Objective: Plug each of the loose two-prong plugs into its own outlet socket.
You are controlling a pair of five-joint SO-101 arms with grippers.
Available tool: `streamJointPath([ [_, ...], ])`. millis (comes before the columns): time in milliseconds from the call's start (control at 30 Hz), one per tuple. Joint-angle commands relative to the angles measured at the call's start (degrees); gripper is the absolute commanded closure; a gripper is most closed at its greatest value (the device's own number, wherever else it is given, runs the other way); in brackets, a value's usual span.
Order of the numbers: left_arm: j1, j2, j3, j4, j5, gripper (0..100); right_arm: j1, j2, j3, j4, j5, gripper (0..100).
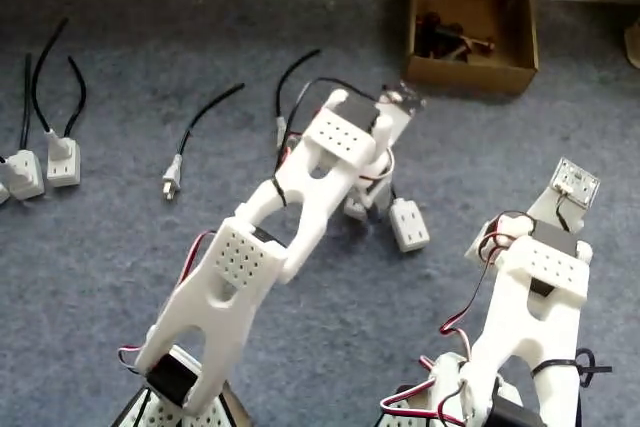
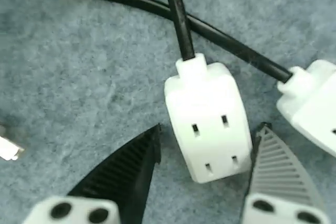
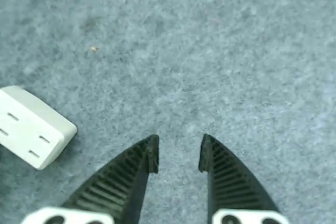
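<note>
Left arm [image 1: 262, 237], right arm [image 1: 535, 287]: white plastic, hole-grid panels, red-black-white wires. Left tool [image 2: 210, 126]: ribbed black, grey fingers [image 2: 278, 166].

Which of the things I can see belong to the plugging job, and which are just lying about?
Job: socket between the fingers of the open left gripper; neighbouring socket; loose plug; far-left corded sockets.
Lying about: cardboard box holding dark bits.

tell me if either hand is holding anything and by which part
Nothing is held. The left hand is open around a white outlet socket; the right hand is open over carpet.
</note>
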Motion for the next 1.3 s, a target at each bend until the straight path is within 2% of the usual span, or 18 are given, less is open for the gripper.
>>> streamJointPath([
  [0, -0.75, -0.92, -3.3, 0.0, 0.18, 74, 0.31, -1.45, -0.22, -0.57, 0.79, 86.3],
  [100, -0.84, -0.57, -4.79, 0.44, 0.18, 74, 0.22, -1.45, -0.22, -0.57, 0.79, 86.3],
  [200, -0.75, 0.13, -5.05, 0.0, 0.09, 79, 0.22, -1.45, -0.22, -0.57, 0.79, 86.3],
  [400, 0.04, 0.4, -5.05, 0.0, -4.04, 86, 0.22, -1.45, -0.22, -0.57, 0.79, 86.3],
  [633, 1.01, 0.4, -5.05, 0.44, -4.22, 100, -0.75, -1.45, -0.22, -0.57, 0.79, 86.3],
  [867, -0.13, -0.31, -5.23, 0.97, -4.4, 100, -2.24, -1.45, -0.13, -0.57, 0.79, 86.3],
  [1000, -1.1, -3.12, -8.22, 5.98, -9.41, 100, -2.24, -1.45, -0.13, -0.57, 0.79, 86.3],
  [1267, -6.2, -8.75, -3.56, 6.15, -10.02, 100, -2.24, -1.45, -0.13, -0.57, 0.79, 86.3],
])
